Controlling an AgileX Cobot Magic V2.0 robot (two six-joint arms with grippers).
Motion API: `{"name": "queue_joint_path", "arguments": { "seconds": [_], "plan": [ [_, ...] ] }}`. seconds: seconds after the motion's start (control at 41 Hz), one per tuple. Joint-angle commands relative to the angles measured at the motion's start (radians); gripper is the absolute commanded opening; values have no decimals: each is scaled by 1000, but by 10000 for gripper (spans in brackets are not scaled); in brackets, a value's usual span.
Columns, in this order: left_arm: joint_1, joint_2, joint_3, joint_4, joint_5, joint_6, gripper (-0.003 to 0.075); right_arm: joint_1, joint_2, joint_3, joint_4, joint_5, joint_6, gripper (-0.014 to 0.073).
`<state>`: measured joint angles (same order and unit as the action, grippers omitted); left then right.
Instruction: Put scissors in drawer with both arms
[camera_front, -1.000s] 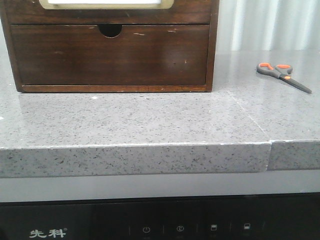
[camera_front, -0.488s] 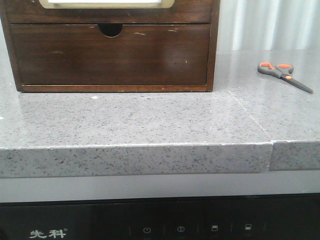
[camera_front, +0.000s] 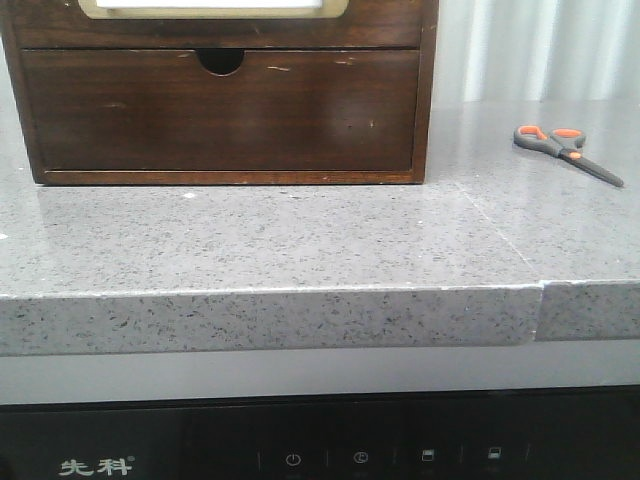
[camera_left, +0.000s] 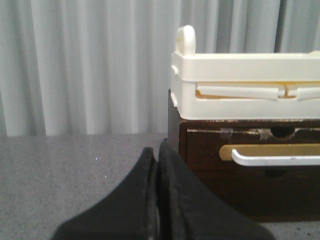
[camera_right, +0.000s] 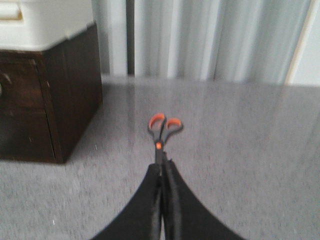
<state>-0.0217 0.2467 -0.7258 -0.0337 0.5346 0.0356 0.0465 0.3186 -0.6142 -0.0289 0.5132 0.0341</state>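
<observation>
On the grey speckled countertop (camera_front: 300, 240), well to the right of the wooden cabinet (camera_front: 425, 100), the scissors (camera_front: 565, 150) lie flat with their orange-lined loops toward the cabinet side and the short blades angled away toward the counter's right edge; nothing touches them in the front view, where neither arm appears. The cabinet stands at the back left of the counter, and its lower drawer front with a semicircular notch (camera_front: 220, 110) sits flush and closed; above it, only the bottom edge of the drawer (camera_front: 210, 25) with the tan recess shows in that view. The left wrist view gives the drawer more fully (its white bar handle (camera_left: 275, 159) runs across the tan recess), closed, with a cream plastic box (camera_left: 245, 87) resting on top of the cabinet and pale curtains (camera_left: 90, 65) behind. The left gripper (camera_left: 156, 170) hovers above the counter beside the cabinet's corner, its dark fingers pressed together with nothing between them. The right gripper (camera_right: 164, 172) is likewise clenched on nothing; its tips point along the scissors, which lie just beyond them on the counter, blades nearest the fingertips and loops farther off; whether tips and blades touch cannot be told.
</observation>
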Motion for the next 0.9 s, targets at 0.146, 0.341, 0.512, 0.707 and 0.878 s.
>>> {"name": "queue_joint_path", "arguments": {
  "seconds": [0.146,0.341,0.512,0.707,0.878],
  "plan": [
    [-5,78,22,-3,5,-11,-20,0,143,-30,-20,16,-12,-106],
    [-5,92,84,-3,4,-11,-20,0,213,-30,-20,21,-12,-106],
    [-5,94,138,-11,-4,-11,-20,0,238,-30,-21,27,-12,-106],
    [-5,94,146,-11,37,-11,20,0,243,-30,-40,61,-12,-34],
    [-5,94,146,-11,50,-11,352,0,243,-30,-49,92,-13,325]
  ]
}}
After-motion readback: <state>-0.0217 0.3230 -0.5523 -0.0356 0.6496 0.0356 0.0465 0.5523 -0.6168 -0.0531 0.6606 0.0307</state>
